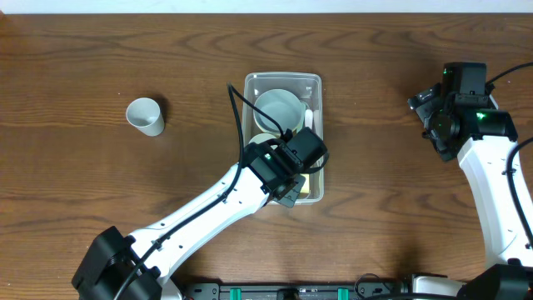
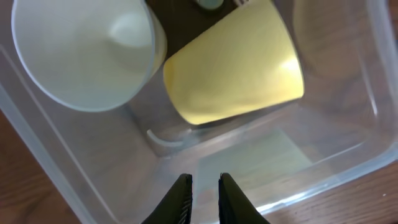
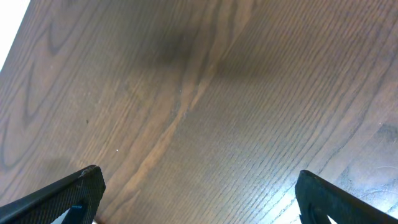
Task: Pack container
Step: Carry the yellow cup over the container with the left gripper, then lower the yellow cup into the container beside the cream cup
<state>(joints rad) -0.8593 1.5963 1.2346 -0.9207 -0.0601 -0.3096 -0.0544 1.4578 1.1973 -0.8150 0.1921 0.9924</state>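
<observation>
**Operator:** How are your arms set?

**Me:** My left arm runs from the lower left of the overhead frame diagonally up to the centre. Its wrist sits over the lower end of the container (image 1: 283, 77), fingers pointing down inside it. My right arm climbs the right edge of that frame and bends at the upper right, well apart from the tub, over the wooden table (image 1: 83, 200).

**Operator:** And the grippers?

**Me:** My left gripper (image 2: 204, 178) has its jaws barely apart, a thin slit with nothing in it. My right gripper (image 3: 199, 173) is spread wide, one finger in each lower corner of its wrist view, with only wood grain between them.

**Operator:** Which way does the tub lie?

**Me:** It stands just above the centre of the overhead frame, mouth up. Its long axis runs top to bottom of the picture, the short sides facing the top and bottom edges.

**Operator:** What does it look like?

**Me:** Clear, colourless plastic, rectangular, with rounded corners and a rim; the wood shows through its floor. Inside, my left wrist view shows a white cup (image 2: 81, 50) at the upper left and a yellow cup (image 2: 233, 68) tipped over just beside it. Another white cup (image 1: 145, 116) stands upright on the table, far left.
</observation>
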